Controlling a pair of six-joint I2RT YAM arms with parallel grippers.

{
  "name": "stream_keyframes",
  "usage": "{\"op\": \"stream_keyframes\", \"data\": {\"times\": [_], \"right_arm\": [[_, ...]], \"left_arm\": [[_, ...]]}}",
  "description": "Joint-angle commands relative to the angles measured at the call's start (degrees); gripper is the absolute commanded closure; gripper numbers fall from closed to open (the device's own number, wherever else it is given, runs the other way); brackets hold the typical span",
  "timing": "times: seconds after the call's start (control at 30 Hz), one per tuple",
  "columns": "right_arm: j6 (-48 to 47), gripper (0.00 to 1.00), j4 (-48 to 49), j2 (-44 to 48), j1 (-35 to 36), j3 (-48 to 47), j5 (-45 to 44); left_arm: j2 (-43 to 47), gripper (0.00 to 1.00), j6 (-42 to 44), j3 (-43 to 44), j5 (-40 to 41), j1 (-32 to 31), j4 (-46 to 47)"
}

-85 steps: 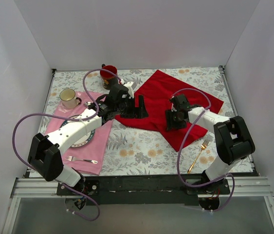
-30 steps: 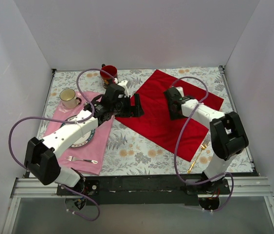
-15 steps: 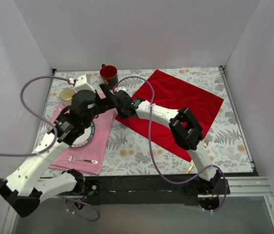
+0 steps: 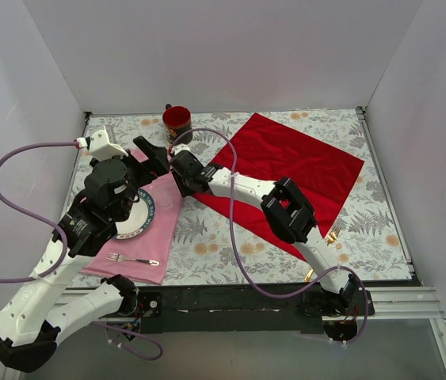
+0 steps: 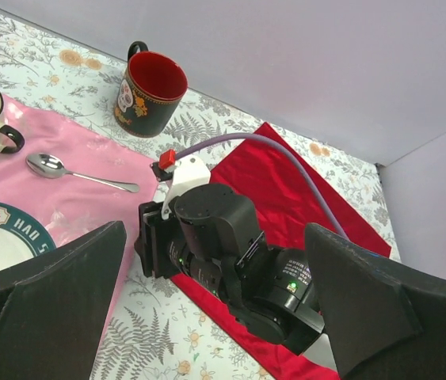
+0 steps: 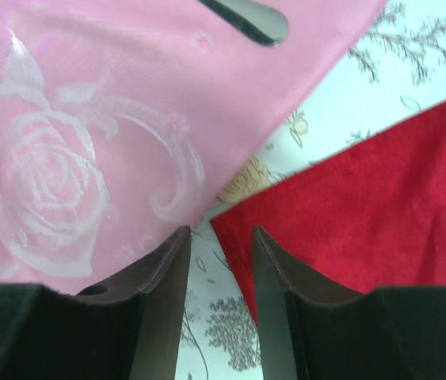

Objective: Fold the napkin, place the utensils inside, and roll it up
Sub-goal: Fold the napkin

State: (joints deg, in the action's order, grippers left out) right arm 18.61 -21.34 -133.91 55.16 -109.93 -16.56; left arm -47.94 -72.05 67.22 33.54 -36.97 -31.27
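Status: bright red cloth napkin (image 4: 294,170) lies flat, unfolded, toward desk's (image 4: 223,245) far right corner. Your right pincer (image 6: 219,233) straddles its left corner, jaws half closed, nothing pinched yet, presumably to start the fold. Left pincer (image 5: 215,237) released wide above pale pink placemat (image 4: 167,214), giving room.

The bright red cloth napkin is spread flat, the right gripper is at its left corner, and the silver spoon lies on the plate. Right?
No: the silver metal spoon lies on the pale pink placemat cloth, beside the round white plate, not on it. The left wrist view shows this; the rest holds.
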Motion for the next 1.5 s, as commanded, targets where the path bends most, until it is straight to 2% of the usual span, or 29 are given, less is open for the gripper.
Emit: {"op": "stream_keyframes", "data": {"times": [0.0,0.23,0.87,1.47], "right_arm": [[-2.52,0.55,2.71,-2.58,0.48,-4.50,-1.20],[-3.23,0.56,1.48,-4.00,0.39,-4.34,-2.86],[-6.21,0.56,4.73,4.00,-0.22,2.17,-4.63],[-4.29,0.59,3.68,-2.76,-0.40,0.15,0.47]], "left_arm": [[-0.04,0.04,1.21,-0.86,-0.40,-0.12,0.15],[-0.13,0.04,1.12,-1.13,-0.76,-0.12,0.15],[-0.84,0.04,0.25,-1.48,-2.95,-0.12,0.24],[-0.31,0.04,0.33,-1.74,-2.69,-0.12,-0.02]]}}
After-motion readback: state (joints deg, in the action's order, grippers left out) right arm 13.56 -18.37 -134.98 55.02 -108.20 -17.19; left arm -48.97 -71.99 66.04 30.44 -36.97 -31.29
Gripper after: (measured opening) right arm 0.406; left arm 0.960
